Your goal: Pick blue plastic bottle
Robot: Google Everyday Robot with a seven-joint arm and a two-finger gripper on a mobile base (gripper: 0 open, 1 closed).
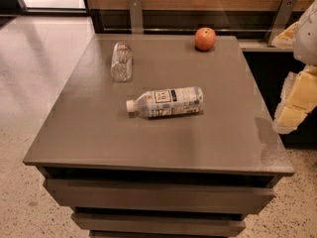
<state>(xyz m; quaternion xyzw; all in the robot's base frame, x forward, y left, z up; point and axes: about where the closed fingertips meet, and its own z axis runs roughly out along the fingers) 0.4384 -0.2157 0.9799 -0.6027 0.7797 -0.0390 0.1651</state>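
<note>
The blue plastic bottle (166,103) lies on its side near the middle of the grey table (89,133). Its white cap points left and its white-and-pale-blue label faces up. My gripper (293,103) shows as white and yellow parts at the right edge of the view. It hangs beyond the table's right edge, well to the right of the bottle and apart from it. Nothing is seen in it.
A clear, crinkled, label-less bottle (121,61) lies at the back left of the table. A red-orange apple (205,38) stands at the back right. A wooden wall with metal brackets (135,14) runs behind the table. Speckled floor lies to the left and in front.
</note>
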